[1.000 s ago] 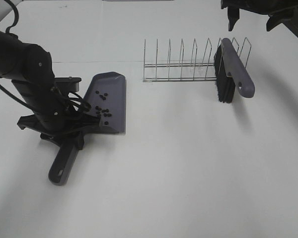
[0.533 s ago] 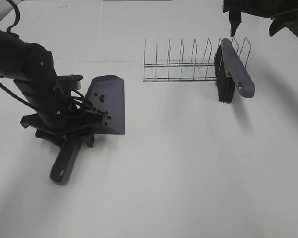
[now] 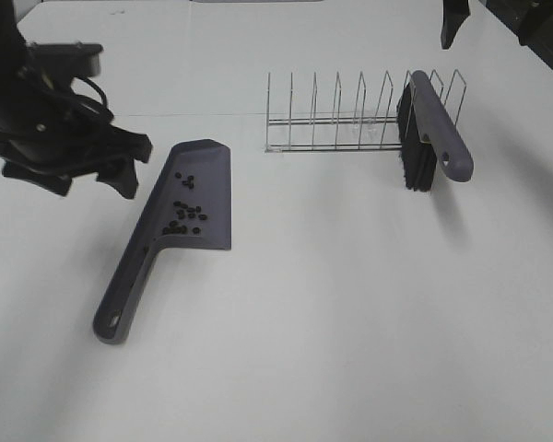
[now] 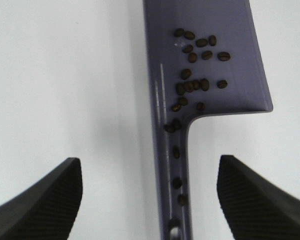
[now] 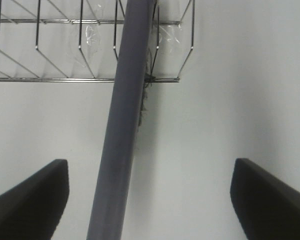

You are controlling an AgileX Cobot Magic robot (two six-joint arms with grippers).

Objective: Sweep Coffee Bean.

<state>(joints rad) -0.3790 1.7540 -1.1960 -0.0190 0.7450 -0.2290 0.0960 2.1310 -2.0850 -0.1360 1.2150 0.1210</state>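
Glistening oval coffee bean (image 4: 192, 85) on smooth dustpan (image 4: 225, 20)

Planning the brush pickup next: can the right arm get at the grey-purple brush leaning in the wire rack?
Probably yes. The right end effector is open above the grey-purple brush, whose handle sticks out of the wire rack at its end slot, with nothing over it.

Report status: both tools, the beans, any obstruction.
Left tool open, empty, above dustpan. Right tool open over brush in wire rack. Coffee beans in dustpan. Nothing blocking.
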